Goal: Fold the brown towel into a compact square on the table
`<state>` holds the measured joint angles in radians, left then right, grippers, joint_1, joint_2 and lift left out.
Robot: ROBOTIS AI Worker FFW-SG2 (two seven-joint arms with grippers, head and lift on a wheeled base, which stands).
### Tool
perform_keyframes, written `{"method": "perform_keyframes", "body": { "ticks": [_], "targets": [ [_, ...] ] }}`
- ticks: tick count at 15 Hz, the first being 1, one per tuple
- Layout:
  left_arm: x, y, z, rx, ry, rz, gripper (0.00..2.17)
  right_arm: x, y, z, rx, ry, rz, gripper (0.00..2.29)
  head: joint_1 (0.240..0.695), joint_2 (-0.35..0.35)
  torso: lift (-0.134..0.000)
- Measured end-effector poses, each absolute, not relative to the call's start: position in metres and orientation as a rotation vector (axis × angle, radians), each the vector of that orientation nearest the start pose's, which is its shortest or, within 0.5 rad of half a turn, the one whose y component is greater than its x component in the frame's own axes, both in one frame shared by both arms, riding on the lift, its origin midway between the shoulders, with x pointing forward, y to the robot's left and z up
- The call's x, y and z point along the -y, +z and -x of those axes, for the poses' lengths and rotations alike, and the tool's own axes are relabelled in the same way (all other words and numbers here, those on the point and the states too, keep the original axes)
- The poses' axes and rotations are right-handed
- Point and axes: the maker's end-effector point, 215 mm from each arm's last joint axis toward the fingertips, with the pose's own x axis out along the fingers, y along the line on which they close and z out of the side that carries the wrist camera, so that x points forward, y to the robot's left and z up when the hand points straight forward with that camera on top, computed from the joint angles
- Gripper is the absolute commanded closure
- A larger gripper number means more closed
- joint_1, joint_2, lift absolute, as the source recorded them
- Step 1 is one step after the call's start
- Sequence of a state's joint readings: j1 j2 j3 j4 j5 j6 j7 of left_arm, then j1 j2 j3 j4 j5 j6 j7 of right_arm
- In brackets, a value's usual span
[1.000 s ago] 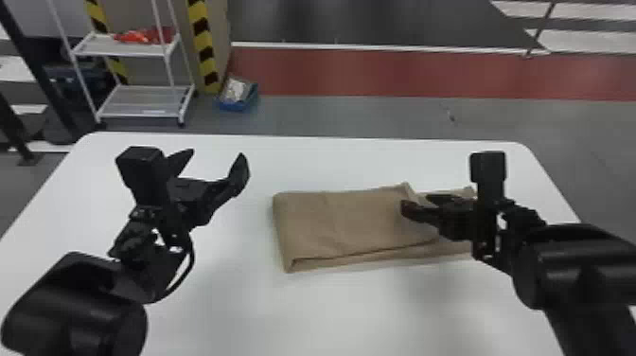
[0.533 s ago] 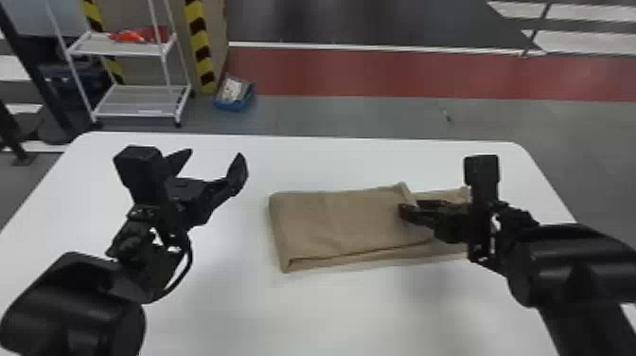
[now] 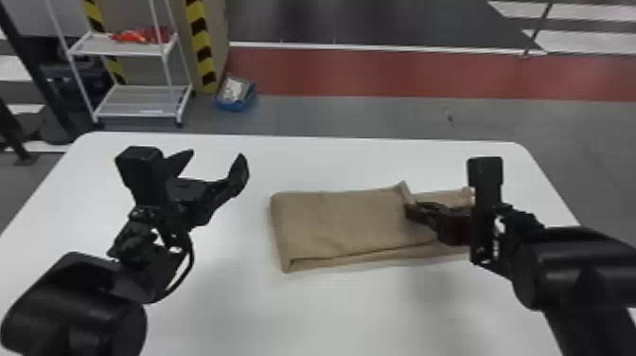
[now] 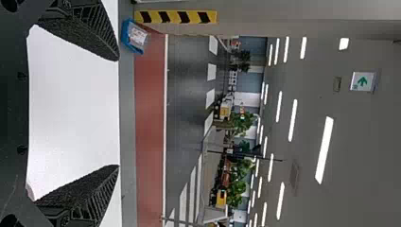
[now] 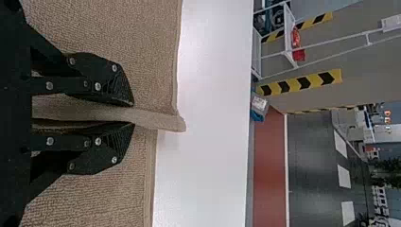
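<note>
The brown towel (image 3: 350, 222) lies as a folded strip across the table, its upper layer ending in a raised edge near my right gripper (image 3: 409, 213). In the right wrist view, my right gripper (image 5: 134, 113) is closing on that edge of the towel (image 5: 142, 42), with a narrow ridge of cloth between its fingers. To the left of the towel, apart from it and above the table, my left gripper (image 3: 215, 158) stands open. Seen from the left wrist, the left gripper (image 4: 118, 113) has its fingers spread wide with nothing between them.
The white table (image 3: 236, 312) extends around the towel. Past its far edge stand a white wire shelf (image 3: 137, 102) with red items on it and a blue bin (image 3: 236, 104) on the floor. Yellow-and-black striped posts are beside the shelf.
The head view has shifted slightly. Neither arm shows a clear move against the table, and the towel keeps its shape.
</note>
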<state>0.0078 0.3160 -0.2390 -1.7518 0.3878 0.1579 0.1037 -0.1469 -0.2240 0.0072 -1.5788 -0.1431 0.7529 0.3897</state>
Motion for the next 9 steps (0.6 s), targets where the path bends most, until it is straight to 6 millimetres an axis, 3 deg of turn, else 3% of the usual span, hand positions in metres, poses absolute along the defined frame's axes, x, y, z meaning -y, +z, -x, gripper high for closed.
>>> {"method": "perform_keyframes", "body": {
  "ticks": [1, 5, 8, 9],
  "targets": [
    [-0.186, -0.327, -0.581, -0.083, -0.188, 0.067, 0.08, 0.233, -0.452, -0.576, -0.606, 0.355, -0.039, 1.31, 0.695, -0.045, -0.124],
    [-0.187, -0.331, -0.578, -0.093, -0.186, 0.068, 0.08, 0.229, -0.437, -0.574, -0.569, 0.372, -0.034, 1.32, 0.695, -0.040, -0.124],
    [-0.187, -0.333, -0.577, -0.099, -0.186, 0.069, 0.08, 0.231, -0.400, -0.569, -0.492, 0.376, -0.058, 1.33, 0.695, -0.040, -0.124],
    [-0.187, -0.333, -0.577, -0.099, -0.186, 0.069, 0.08, 0.240, -0.384, -0.566, -0.467, 0.365, -0.076, 1.32, 0.695, -0.045, -0.124]
  ]
}}
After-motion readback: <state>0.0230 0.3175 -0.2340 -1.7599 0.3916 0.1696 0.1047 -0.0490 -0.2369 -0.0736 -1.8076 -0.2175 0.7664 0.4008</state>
